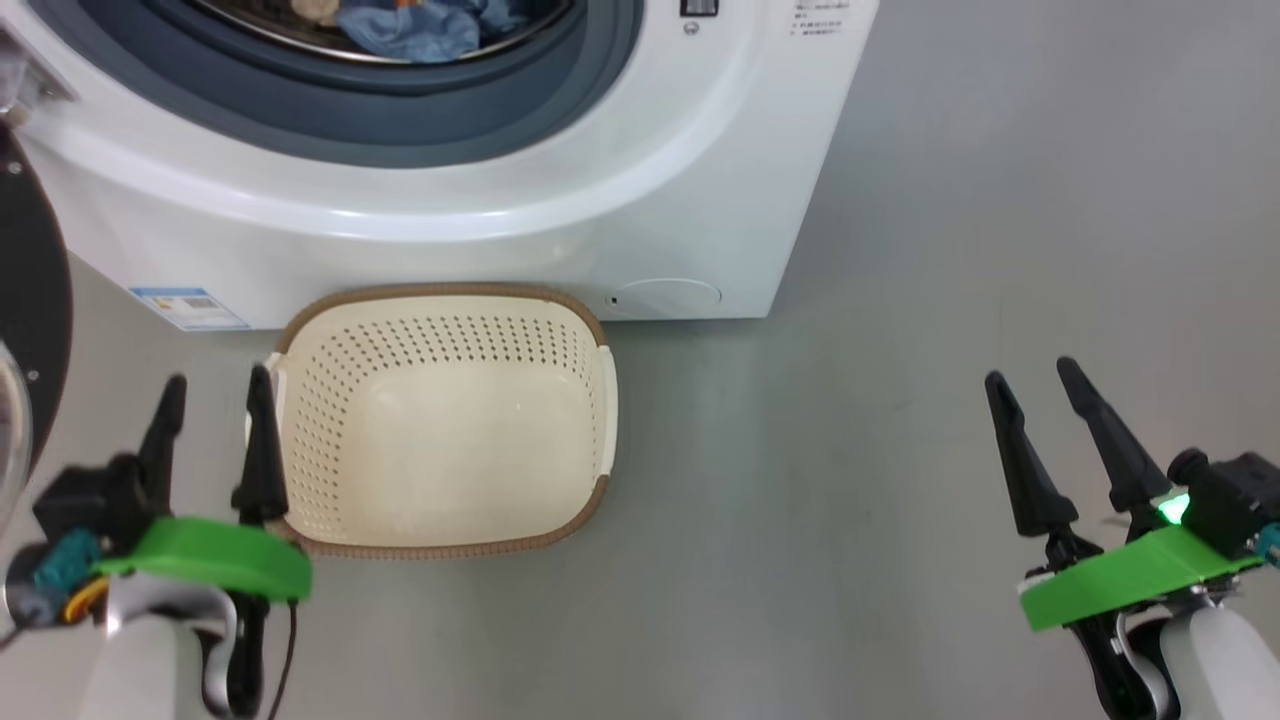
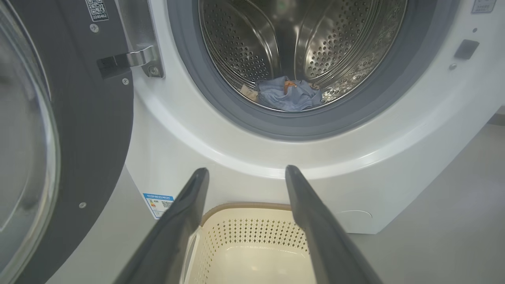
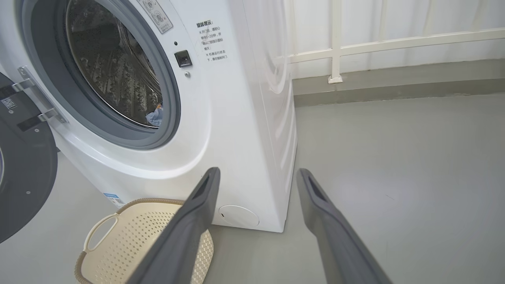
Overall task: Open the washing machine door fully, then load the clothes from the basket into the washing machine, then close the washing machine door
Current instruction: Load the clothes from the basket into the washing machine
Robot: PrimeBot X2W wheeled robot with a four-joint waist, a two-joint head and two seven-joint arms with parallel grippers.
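Observation:
The white washing machine (image 1: pixel 560 200) stands with its door (image 2: pixel 79 130) swung wide open to the left. Light-blue clothes (image 2: pixel 290 96) lie at the bottom of the steel drum, also seen as clothes (image 1: pixel 420 28) in the head view. On the floor in front sits the cream basket (image 1: pixel 445 300), nothing inside it. My left gripper (image 1: pixel 218 392) hovers open at the basket's left rim, holding nothing. Far off at the lower right, my right gripper (image 1: pixel 1032 378) is open and holds nothing.
Grey floor (image 1: pixel 900 450) spreads to the right of the machine. A white railing and a low kerb (image 3: pixel 335 79) run along the wall behind. The open door (image 1: pixel 30 300) reaches out at my left, near the left arm.

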